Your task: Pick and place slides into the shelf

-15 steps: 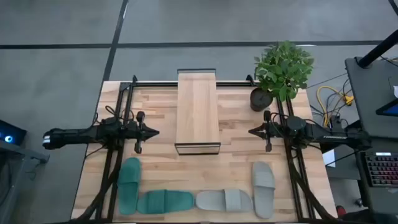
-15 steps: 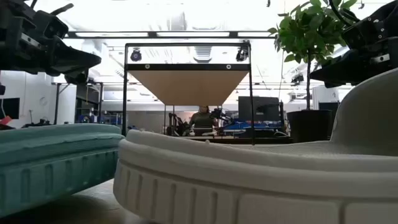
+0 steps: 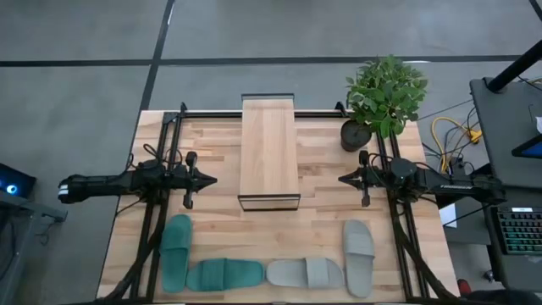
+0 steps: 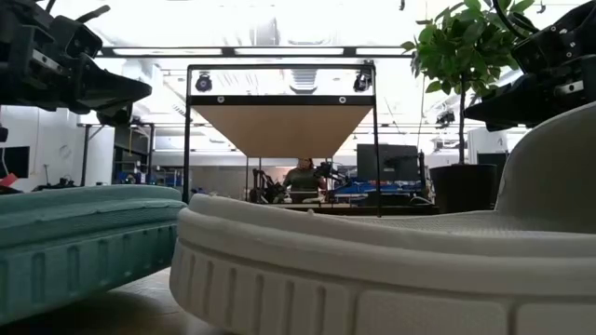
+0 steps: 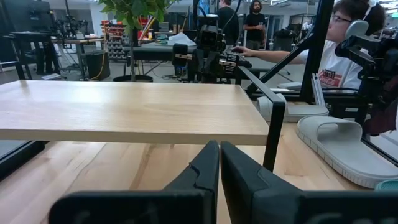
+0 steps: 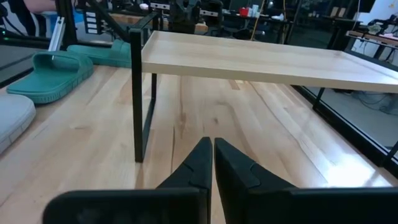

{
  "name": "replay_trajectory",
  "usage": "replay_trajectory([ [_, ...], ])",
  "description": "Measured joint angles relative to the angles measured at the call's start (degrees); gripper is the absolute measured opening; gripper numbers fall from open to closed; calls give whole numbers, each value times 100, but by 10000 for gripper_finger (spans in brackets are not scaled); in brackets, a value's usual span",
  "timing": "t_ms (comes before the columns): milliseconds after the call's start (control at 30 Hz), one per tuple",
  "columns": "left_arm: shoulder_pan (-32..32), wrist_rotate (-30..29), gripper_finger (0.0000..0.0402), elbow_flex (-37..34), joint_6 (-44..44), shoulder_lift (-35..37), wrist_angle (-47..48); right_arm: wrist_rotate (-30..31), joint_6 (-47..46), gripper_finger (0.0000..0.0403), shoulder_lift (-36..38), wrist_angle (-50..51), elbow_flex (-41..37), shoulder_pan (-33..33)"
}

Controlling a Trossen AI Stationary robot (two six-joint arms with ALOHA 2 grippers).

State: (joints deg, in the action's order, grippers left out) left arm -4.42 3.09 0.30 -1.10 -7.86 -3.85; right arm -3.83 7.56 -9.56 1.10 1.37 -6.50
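Note:
The shelf (image 3: 269,152) stands mid-table on thin dark legs, its light wood plank running from the far edge toward the near one. Four slides lie flat on their soles along the near edge: two teal green (image 3: 175,251) (image 3: 224,274) at the left, two pale grey-white (image 3: 306,273) (image 3: 358,257) at the right. My left gripper (image 3: 212,180) hovers left of the shelf, shut, pointing at it. My right gripper (image 3: 341,180) hovers right of the shelf, shut, pointing at it. The wrist views show the plank (image 5: 124,115) (image 6: 261,61) ahead of each shut gripper.
A potted plant (image 3: 383,97) stands at the table's far right corner. Dark arm frames run along both table sides. Bare wood lies between the shelf and the slides. People sit and stand in the room beyond the table (image 5: 339,37).

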Motion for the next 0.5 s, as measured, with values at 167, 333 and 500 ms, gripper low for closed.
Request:
replay_trajectory([
  [167, 2, 2, 0, 0, 1, 0, 1, 0, -31, 9, 0, 0, 0, 0],
  [333, 1, 4, 0, 0, 1, 0, 1, 0, 8, 9, -2, -1, 0, -1],
  [500, 0, 9, 0, 0, 1, 0, -1, 0, 4, 9, -1, 0, -1, 0],
])
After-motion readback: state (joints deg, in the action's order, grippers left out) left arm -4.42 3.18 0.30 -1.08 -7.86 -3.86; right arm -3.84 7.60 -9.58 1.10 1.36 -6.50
